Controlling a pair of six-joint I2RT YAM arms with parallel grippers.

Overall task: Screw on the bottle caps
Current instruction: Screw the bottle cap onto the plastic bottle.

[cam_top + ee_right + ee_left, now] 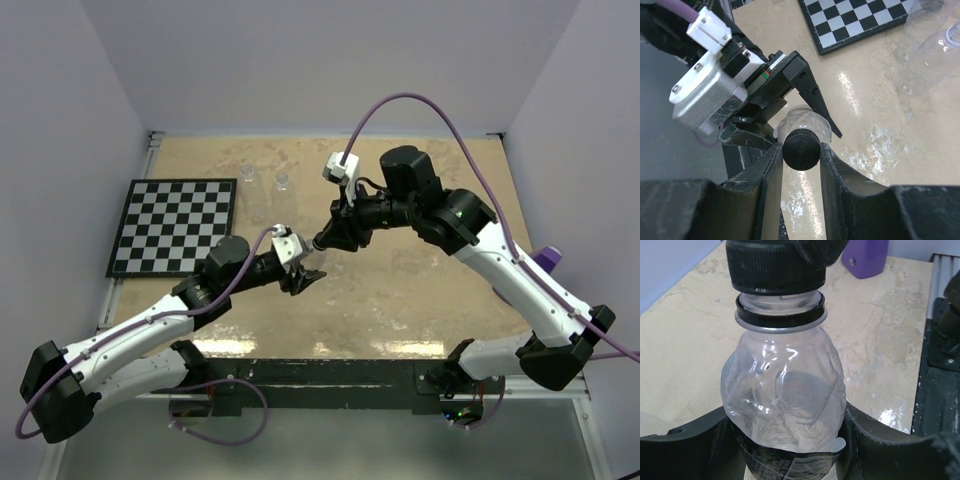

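My left gripper (787, 452) is shut on the crumpled body of a clear bottle (785, 395), which it holds up above the table. A black cap (775, 265) sits on the bottle's neck, and a strip of thread and the black collar ring show below it. My right gripper (801, 150) is shut on that black cap (801, 149), one finger on each side, with the bottle (807, 117) behind it. In the top view the left gripper (303, 278) and the right gripper (325, 243) meet over the table's middle. No blue caps are in view.
Two more clear bottles (247, 175) (283, 183) stand at the back, beside a chessboard (175, 225) on the left. Both bottles (940, 45) and the board (860, 20) also show in the right wrist view. A purple object (550, 258) sits at the right edge.
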